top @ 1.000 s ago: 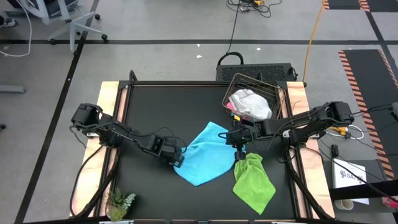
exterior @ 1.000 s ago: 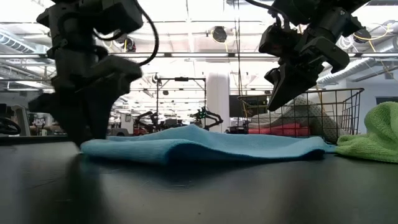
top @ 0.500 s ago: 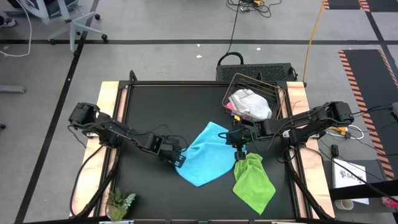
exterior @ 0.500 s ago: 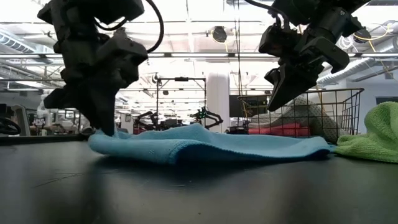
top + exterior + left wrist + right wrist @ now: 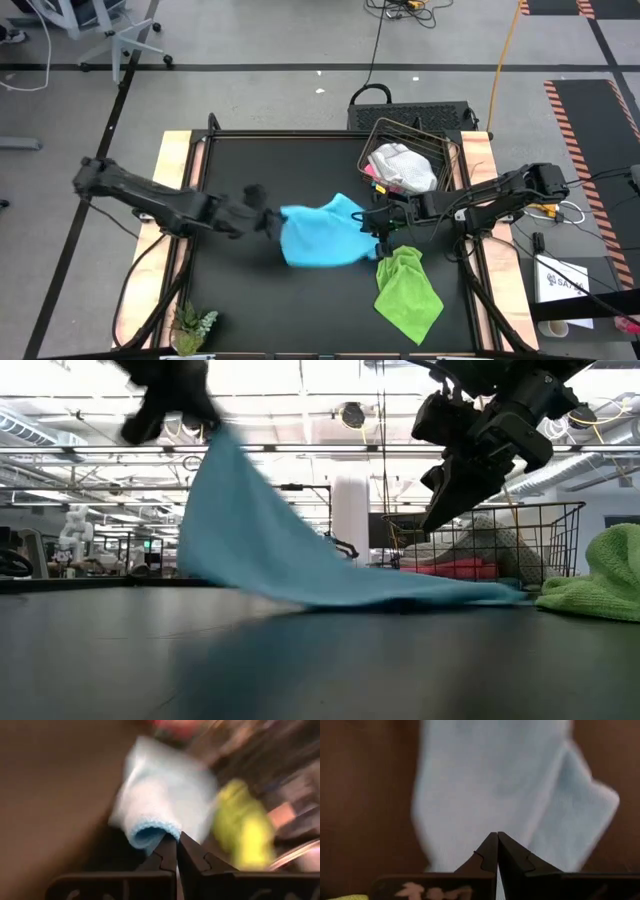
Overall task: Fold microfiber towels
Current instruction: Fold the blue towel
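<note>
Left gripper (image 5: 268, 221) pinched the blue towel's (image 5: 318, 238) corner, raising it off the table (image 5: 240, 165); right gripper (image 5: 379, 228), closed and empty, hovered above its far edge.

place: robotics lab | evidence: other robot arms (image 5: 330, 548), taped floor (image 5: 585, 110)

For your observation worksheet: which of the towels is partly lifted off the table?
The light blue towel: the left gripper holds one corner up, while the lime green towel lies on the table.
</note>
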Action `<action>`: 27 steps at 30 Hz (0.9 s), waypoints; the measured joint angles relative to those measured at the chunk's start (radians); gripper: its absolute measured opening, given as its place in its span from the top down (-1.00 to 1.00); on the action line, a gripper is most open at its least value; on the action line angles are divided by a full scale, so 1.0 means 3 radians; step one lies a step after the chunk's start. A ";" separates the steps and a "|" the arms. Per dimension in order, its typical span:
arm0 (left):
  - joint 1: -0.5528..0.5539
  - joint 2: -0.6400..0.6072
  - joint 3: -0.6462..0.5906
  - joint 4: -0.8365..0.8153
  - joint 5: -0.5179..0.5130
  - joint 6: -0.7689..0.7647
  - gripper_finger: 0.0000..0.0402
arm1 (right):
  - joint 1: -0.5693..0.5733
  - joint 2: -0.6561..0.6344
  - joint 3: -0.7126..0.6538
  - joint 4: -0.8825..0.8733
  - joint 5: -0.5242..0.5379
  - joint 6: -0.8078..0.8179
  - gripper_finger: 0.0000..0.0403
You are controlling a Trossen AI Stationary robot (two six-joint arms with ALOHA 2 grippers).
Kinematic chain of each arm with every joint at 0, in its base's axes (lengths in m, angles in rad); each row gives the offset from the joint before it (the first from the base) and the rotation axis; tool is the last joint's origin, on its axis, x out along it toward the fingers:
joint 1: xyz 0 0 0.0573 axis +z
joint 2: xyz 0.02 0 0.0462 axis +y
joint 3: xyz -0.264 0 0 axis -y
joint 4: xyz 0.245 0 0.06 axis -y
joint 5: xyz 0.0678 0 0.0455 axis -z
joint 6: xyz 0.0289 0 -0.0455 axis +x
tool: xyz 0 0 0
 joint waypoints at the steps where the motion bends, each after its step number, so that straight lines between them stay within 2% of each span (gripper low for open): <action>1: 0.0000 -0.0126 0.0007 0.0208 -0.0186 0.0190 0.99 | 0.0000 0.0000 0.0000 0.0004 0.0000 0.0000 1.00; 5: 0.0010 -0.0590 0.0012 0.0861 -0.0770 0.1112 0.99 | 0.0001 0.0000 0.0000 0.0159 -0.0004 0.0013 1.00; 8: 0.0032 -0.0822 0.0005 0.1162 -0.0905 0.1684 0.99 | 0.0000 0.0000 0.0001 0.0472 -0.0005 0.0097 1.00; 12: 0.0105 -0.0910 0.0006 0.1432 -0.0843 0.2067 1.00 | -0.0003 0.0001 0.0038 0.0867 -0.0005 0.0094 1.00; 15: 0.0204 -0.0888 0.0006 0.1442 -0.0478 0.2220 1.00 | -0.0037 0.0001 0.0090 0.1167 -0.0005 0.0090 1.00; 17: 0.0264 -0.0803 0.0006 0.1489 -0.0173 0.2177 1.00 | -0.0077 0.0001 0.0102 0.1343 -0.0005 0.0089 1.00; 19: 0.0312 -0.0719 0.0003 0.1487 -0.0013 0.2127 0.99 | -0.0131 0.0001 0.0110 0.1568 -0.0006 0.0089 1.00; 22: 0.0412 -0.0554 0.0003 0.1703 0.0000 0.2144 0.99 | -0.0206 0.0001 0.0113 0.1826 -0.0007 0.0092 1.00; 27: 0.0655 -0.0252 0.0006 0.2027 -0.0285 0.2309 0.99 | -0.0245 0.0001 0.0113 0.2105 -0.0006 0.0187 1.00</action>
